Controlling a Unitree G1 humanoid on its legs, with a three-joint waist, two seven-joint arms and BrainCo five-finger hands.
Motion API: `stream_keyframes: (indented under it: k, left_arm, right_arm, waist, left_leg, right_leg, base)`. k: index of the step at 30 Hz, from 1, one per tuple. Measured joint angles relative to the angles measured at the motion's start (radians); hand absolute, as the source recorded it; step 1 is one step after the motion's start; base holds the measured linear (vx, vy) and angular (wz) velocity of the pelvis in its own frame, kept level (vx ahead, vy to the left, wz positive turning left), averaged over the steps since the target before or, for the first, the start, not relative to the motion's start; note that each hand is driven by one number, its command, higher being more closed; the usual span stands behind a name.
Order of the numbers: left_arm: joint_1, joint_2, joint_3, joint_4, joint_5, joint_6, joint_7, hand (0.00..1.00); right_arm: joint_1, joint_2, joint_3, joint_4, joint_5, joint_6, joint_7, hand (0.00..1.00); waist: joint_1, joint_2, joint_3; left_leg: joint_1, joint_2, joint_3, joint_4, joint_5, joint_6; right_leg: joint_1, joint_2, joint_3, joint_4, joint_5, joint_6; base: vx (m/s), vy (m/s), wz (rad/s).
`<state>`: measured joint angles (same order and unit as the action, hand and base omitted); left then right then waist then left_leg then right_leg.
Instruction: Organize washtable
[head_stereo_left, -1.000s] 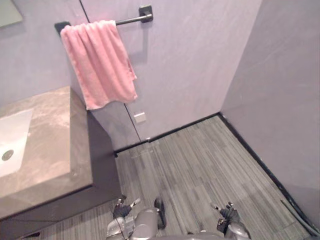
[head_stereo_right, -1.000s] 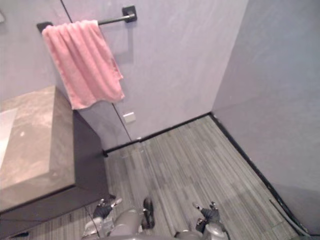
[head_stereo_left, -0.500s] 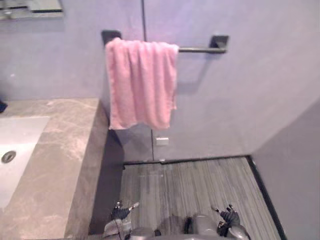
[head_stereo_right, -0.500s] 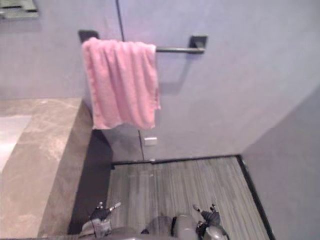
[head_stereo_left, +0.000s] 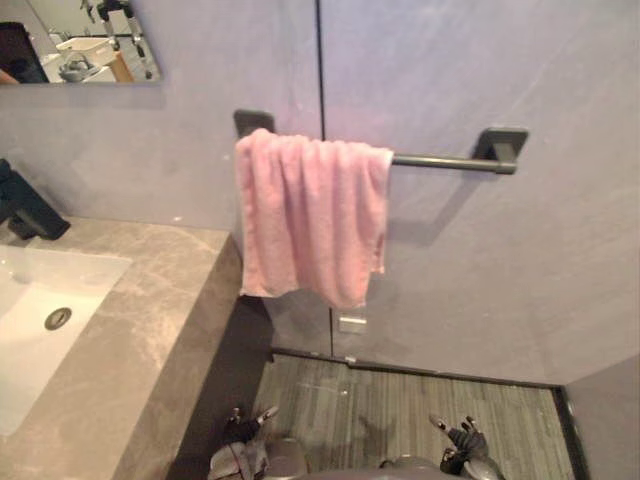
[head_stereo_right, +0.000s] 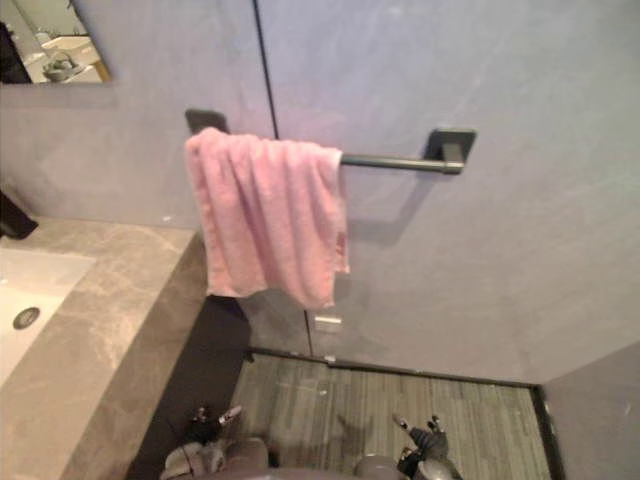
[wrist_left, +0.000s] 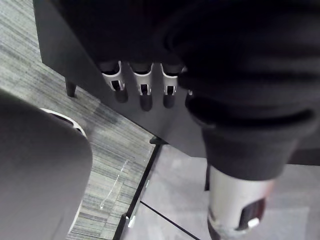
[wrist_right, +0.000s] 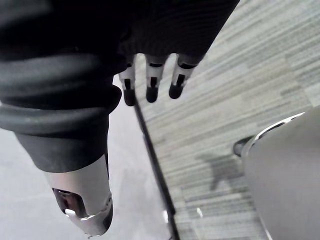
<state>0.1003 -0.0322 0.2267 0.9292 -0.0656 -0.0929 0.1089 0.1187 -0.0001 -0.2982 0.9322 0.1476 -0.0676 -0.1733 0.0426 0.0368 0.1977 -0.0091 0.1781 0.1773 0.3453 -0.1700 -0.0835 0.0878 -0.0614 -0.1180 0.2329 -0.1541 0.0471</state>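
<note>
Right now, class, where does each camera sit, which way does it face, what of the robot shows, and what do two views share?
Left eye view: head, facing down-forward at the pink towel on its rail, beside the washtable; left hand and right hand low, open.
Right eye view: same head, slightly rightward; same scene.
Left wrist view: along the left hand toward dark cabinet and floor.
Right wrist view: along the right hand toward floor and wall.
Shared: eye views, the towel; wrist views, the floor.
</note>
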Motion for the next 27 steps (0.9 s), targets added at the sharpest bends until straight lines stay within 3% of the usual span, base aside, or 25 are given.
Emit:
stream_keyframes:
  k: [3, 9, 17, 22, 24, 27]
  left_arm:
    - [-0.002, 0.021, 0.0, 0.006, -0.001, 0.0, 0.001, 0.0]
    - [-0.006, 0.031, -0.017, 0.044, 0.031, 0.002, 0.001, 0.0]
    - [-0.01, 0.055, -0.122, 0.018, 0.012, -0.001, 0.03, 0.0]
    - [0.052, 0.037, -0.212, -0.285, -0.037, -0.014, 0.08, 0.0]
    - [0.096, 0.03, -0.226, -0.476, -0.047, -0.045, 0.106, 0.0]
    - [0.113, 0.024, -0.224, -0.589, -0.049, -0.072, 0.155, 0.0]
  right_arm:
    - [0.008, 0.016, 0.001, 0.002, -0.001, 0.002, 0.001, 0.0]
    - [0.017, 0.026, 0.007, 0.004, -0.001, 0.002, 0.002, 0.0]
    - [0.008, 0.012, 0.024, 0.052, -0.001, -0.005, 0.0, 0.0]
    - [0.0, 0.0, 0.057, 0.065, 0.0, -0.013, -0.004, 0.0]
    - [0.003, -0.008, 0.103, 0.058, 0.0, -0.027, -0.009, 0.0]
    - [0.017, -0.008, 0.135, 0.027, 0.0, -0.04, -0.027, 0.0]
  waist:
    - [0.003, -0.039, -0.012]
    - [-0.003, -0.044, -0.042]
    - [-0.001, -0.053, -0.059]
    - [0.0, -0.055, -0.059]
    - [-0.001, -0.055, -0.059]
    - [0.001, -0.054, -0.059]
  left_leg:
    - [0.029, -0.053, 0.039, -0.059, 0.004, 0.013]
    - [0.089, -0.11, 0.112, -0.143, 0.02, 0.048]
    - [0.124, -0.128, 0.036, -0.213, 0.062, 0.052]
    - [0.129, -0.133, -0.005, -0.272, 0.105, 0.048]
    - [0.131, -0.135, -0.011, -0.297, 0.123, 0.047]
    - [0.133, -0.136, -0.011, -0.313, 0.13, 0.046]
  right_leg:
    - [-0.004, -0.049, 0.039, -0.019, 0.006, 0.028]
    - [0.008, -0.085, 0.098, -0.095, 0.042, 0.063]
    - [0.066, -0.082, 0.059, -0.164, 0.06, 0.055]
    - [0.062, -0.078, 0.035, -0.165, 0.067, 0.046]
    - [0.054, -0.077, 0.035, -0.165, 0.074, 0.045]
    - [0.045, -0.077, 0.039, -0.167, 0.08, 0.048]
  base:
    - [0.04, 0.171, -0.16]
    - [0.05, 0.116, -0.34]
    - [0.04, -0.008, 0.12]
    - [-0.06, -0.031, 0.18]
    - [-0.1, -0.01, 0.02]
    - [-0.1, 0.004, -0.04]
